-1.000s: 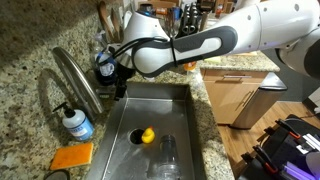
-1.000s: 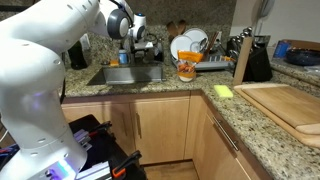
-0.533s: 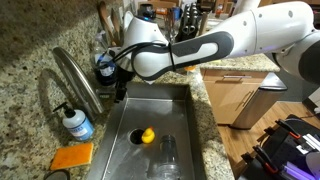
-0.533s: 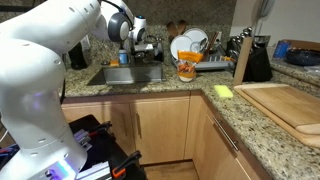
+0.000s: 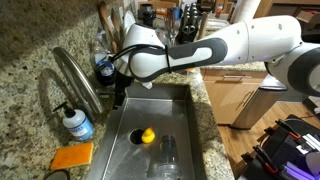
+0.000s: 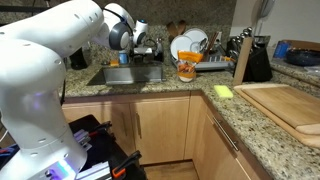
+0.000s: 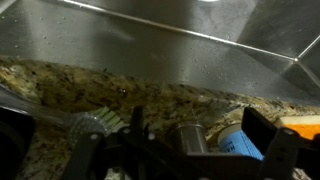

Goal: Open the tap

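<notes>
— Orange sponge lies nearest us, lower left, on the speckled granite. A clear glass sits in the steel sink at bottom centre.
— Farther in, we see a small yellow thing on the sink floor and the soap bottle at left.
— Behind that the tap arches up the left side.
— The gripper is just right of its curve. Its fingers are spread.
</notes>
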Controlling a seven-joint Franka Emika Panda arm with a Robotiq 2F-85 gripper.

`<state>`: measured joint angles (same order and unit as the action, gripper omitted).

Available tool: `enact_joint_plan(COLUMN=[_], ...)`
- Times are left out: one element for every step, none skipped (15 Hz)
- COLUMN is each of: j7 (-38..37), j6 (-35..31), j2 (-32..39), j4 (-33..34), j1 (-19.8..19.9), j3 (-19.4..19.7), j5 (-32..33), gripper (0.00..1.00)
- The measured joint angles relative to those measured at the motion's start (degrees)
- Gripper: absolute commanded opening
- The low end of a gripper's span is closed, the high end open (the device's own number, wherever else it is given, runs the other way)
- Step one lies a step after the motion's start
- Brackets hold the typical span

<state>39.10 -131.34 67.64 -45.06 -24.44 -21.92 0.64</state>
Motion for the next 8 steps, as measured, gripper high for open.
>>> enact_joint_plan(j7=[-0.01,-0.01,0.00,0.00,-0.01,-0.13,-0.19,-0.20], j6=[0.00,-0.06,-0.71,-2.09,-3.64,-4.92,-5.66,-5.91], j2=[0.00,0.01,0.03,0.08,0.14,0.18,0.23,0.25], j4=[0.00,0.00,0.01,0.01,0.01,0.01,0.01,0.01], j1=[0.01,0.02,-0.03,-0.15,-0.26,-0.36,-0.40,-0.41], j3=[0.00,0.00,0.00,0.04,0.10,0.17,0.21,0.23], j5=[0.00,0.01,0.12,0.22,0.24,0.24,0.24,0.24], gripper=[1.00,1.00,1.00,1.00,1.00,1.00,1.00,1.00])
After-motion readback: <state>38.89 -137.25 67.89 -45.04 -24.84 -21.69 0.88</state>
